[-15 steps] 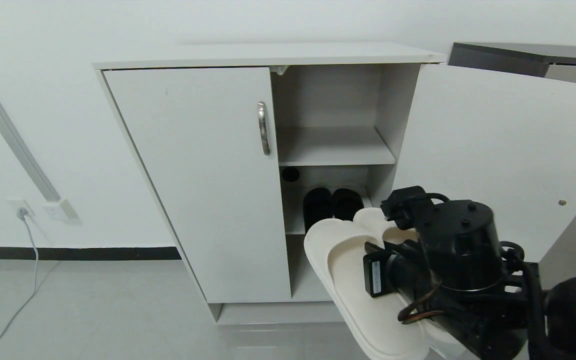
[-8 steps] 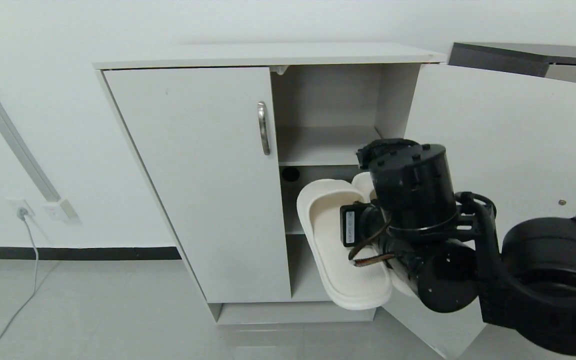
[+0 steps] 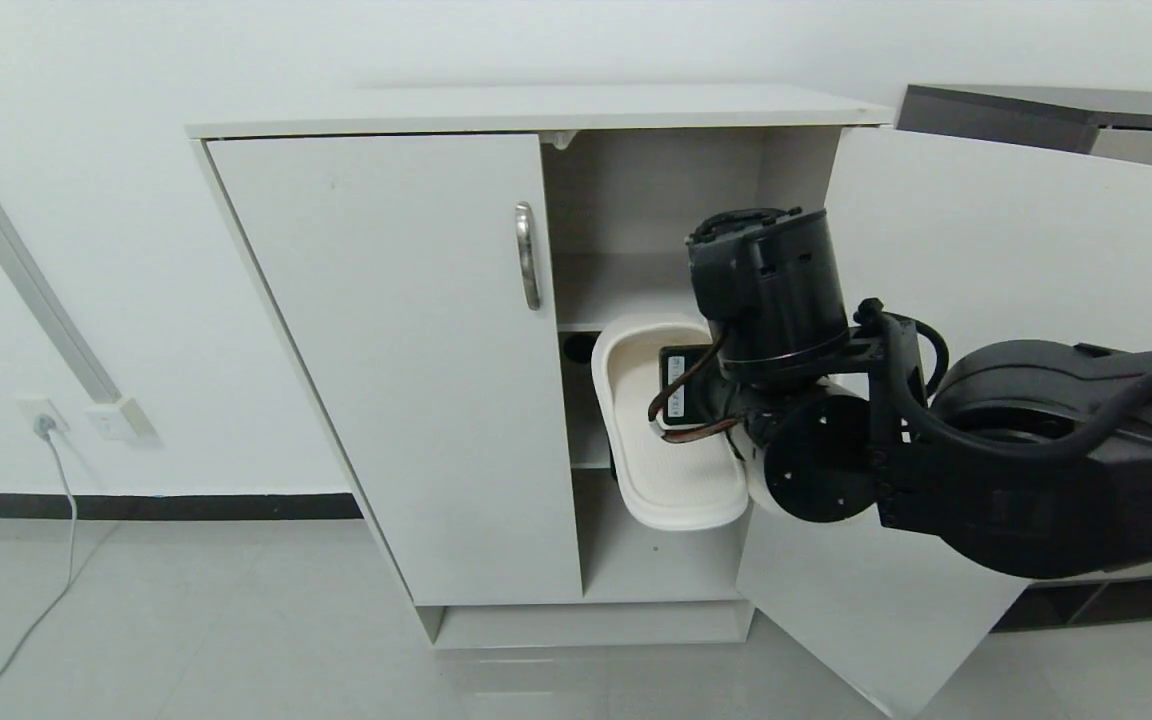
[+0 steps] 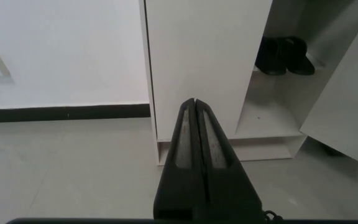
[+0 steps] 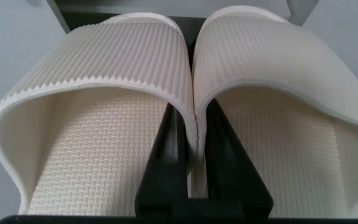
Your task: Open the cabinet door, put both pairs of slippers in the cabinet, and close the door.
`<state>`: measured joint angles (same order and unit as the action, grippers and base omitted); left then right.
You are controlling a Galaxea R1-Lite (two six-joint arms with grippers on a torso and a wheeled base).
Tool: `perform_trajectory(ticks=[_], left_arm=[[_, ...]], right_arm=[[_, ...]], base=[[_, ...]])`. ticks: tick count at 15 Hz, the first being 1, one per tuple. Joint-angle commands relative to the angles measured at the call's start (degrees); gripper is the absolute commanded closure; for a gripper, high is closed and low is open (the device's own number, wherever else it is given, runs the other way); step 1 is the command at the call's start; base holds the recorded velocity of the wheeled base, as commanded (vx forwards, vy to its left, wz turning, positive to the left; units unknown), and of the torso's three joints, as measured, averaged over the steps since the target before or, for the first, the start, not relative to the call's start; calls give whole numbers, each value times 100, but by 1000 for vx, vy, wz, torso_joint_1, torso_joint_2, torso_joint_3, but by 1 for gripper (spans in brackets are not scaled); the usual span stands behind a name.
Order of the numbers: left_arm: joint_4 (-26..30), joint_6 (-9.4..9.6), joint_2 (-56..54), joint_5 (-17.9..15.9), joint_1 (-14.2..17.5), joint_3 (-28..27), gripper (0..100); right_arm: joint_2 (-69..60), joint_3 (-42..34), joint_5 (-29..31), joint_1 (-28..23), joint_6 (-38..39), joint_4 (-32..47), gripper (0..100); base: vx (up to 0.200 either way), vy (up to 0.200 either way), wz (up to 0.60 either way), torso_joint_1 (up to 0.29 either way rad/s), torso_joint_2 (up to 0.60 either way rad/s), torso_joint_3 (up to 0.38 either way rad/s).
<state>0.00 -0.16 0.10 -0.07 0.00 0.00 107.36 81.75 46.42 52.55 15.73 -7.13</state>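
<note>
White two-door cabinet (image 3: 536, 100) on the floor: left door (image 3: 396, 360) closed, metal bar handle (image 3: 528, 256) on its inner edge, right door (image 3: 986, 280) swung wide at 3 o'clock of the open bay. The right gripper (image 5: 194, 149) is clamped on the pair of cream ribbed rubber slippers (image 3: 671, 470), pinching the two inner side walls together between its jaws, one slipper on each side. In the head view the pair hangs at the mouth of the open bay, about 4 o'clock from the handle. The toes tilt up, just under the front edge of the upper shelf (image 3: 636, 290), and the heels hang over the bottom compartment (image 3: 646, 570). The pair of black slippers (image 4: 284, 55) already sits on the middle shelf inside that bay. The left gripper (image 4: 194, 109) has its jaws pressed together on nothing, held low out in front of the closed door. Judged step: placing the second pair, then closing the door. Risks:
- The raised toes could catch the upper shelf lip and twist the pair out of the pinch, since only thin walls are held.
- Pushing in at this height could shove or land on the black pair.
- The bulky forearm sits close to the open door at 3 o'clock and may knock it.
- Heels left overhanging would block the door from closing.
</note>
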Motion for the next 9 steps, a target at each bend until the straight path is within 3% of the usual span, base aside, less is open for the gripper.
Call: perform_trajectory(ticks=[1,5,9], left_arm=[[0,-2,-1,-1,0,0,100],[0,-2,8,-1,0,0,100],[0,-2,8,-1,0,0,100]], right_arm=[[153,139,-28,0,1,-8,100],[197,166,-28,0,9,1,100],[197,148,-28,-8,9,1,100]], base=[[0,0,0,0,0,0],[0,0,0,0,0,0],[200,0,0,-1,4,7]])
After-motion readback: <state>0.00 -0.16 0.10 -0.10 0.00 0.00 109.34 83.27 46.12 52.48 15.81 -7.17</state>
